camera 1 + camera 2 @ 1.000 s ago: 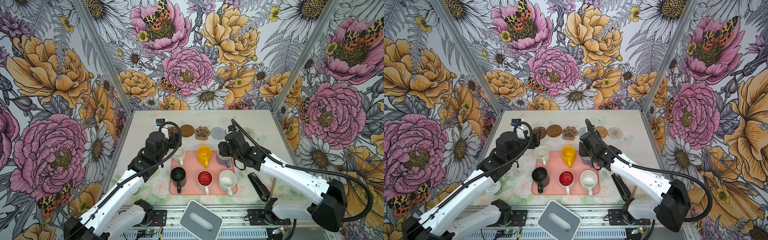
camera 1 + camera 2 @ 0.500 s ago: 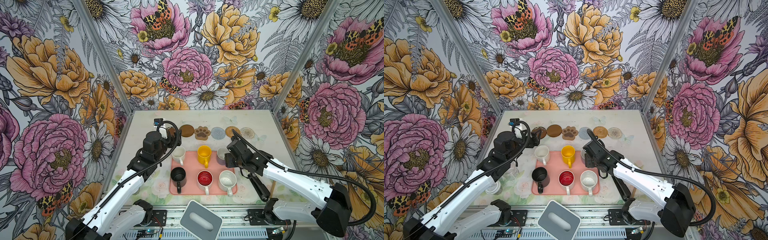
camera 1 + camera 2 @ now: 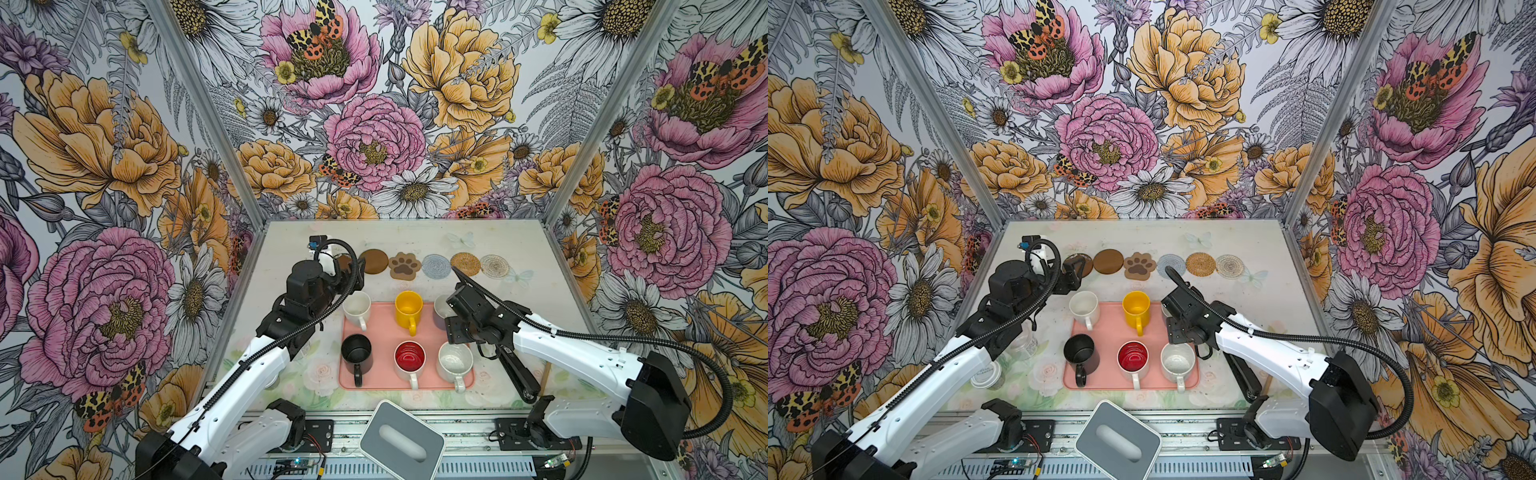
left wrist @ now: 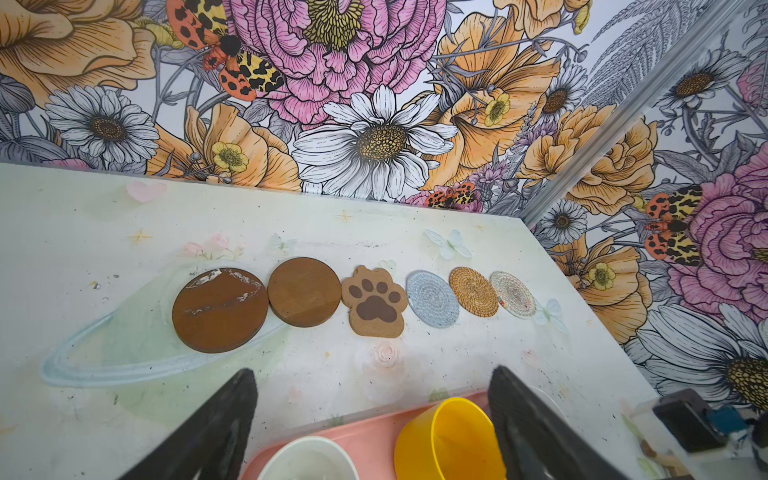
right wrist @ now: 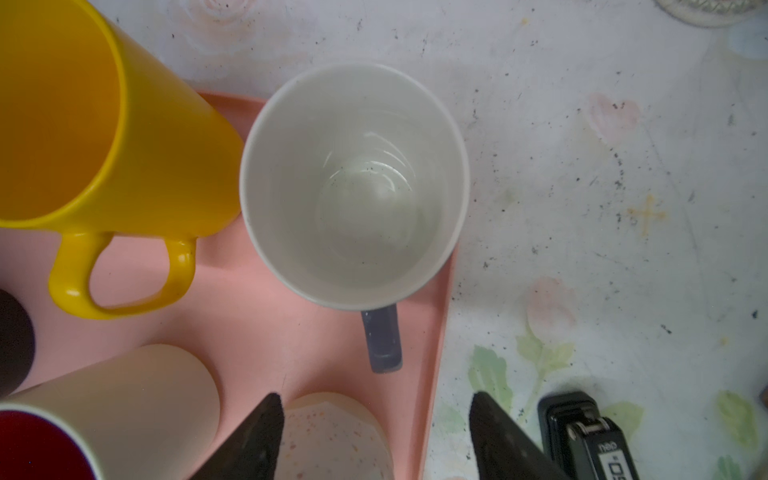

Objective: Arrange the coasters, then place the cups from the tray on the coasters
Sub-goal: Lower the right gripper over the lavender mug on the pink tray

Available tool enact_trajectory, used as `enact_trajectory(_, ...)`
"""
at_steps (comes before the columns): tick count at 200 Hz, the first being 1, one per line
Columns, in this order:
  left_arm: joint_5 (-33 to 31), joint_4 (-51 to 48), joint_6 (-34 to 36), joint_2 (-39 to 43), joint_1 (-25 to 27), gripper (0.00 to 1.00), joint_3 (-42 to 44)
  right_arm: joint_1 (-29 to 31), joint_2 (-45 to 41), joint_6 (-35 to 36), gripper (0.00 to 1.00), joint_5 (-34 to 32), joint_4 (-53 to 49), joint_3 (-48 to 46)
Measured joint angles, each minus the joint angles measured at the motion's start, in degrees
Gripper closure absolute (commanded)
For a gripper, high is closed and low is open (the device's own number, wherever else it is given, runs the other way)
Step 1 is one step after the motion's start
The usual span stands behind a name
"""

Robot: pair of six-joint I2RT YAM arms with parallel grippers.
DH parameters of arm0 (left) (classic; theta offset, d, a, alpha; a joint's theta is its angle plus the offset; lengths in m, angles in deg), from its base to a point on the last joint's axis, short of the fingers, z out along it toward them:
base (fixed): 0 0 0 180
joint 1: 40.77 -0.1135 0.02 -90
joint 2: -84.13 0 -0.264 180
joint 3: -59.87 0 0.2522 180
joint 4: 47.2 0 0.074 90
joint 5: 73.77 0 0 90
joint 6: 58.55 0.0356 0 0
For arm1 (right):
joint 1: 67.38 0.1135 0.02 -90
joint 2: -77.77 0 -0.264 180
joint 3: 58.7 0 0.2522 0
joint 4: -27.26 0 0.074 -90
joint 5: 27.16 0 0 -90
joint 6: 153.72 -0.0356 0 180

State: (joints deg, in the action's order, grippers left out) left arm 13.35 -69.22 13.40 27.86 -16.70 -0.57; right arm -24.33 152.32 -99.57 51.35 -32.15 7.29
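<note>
Now, starting at the left. Left tool (image 4: 372,371): fingers apart, nothing between them, hanging above the bench (image 4: 124,232) on the near side of the scratched brown disc (image 4: 220,309), toward the far left corner. Hardly moved against one second ago; only spread a little wider. Seems finished with this row, to judge from its order.

Then the row itself, parallel to the far edge, same as before: scratched brown disc, second brown disc (image 4: 304,291), paw-shaped coaster (image 4: 376,301), grey woven coaster (image 4: 432,299), rattan coaster (image 4: 473,291), clear coaster (image 4: 512,294). All flat, all bare, each just beside the next.

Next the tray (image 3: 382,332), in the middle toward the near edge, carrying all six cups as before. Left pair: cream-white cup (image 3: 356,307) far, black cup (image 3: 356,353) near. Middle pair: yellow cup (image 3: 408,306), red-inside cup (image 3: 409,356). Right pair: lavender cup (image 5: 353,183), speckled cup (image 3: 455,360). None lifted, none on a coaster.

Last, the real change. Right tool (image 5: 376,397): one second ago directly at the lavender cup, farther from the near edge; now drawn back toward that edge, fingers wider apart and empty, hanging over the right side of the tray between lavender cup and speckled cup. Handle (image 5: 382,340) of the lavender cup turned toward it. Probably means: arranging done, first pick in preparation, most likely the lavender cup; no grip yet.
</note>
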Motion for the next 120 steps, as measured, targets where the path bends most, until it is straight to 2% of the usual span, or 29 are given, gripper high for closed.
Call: enact_trajectory(120,0.4,0.8,-0.2,0.0,-0.7,0.11,0.6,-4.3,1.8,1.3,0.24,3.0,2.7,0.0)
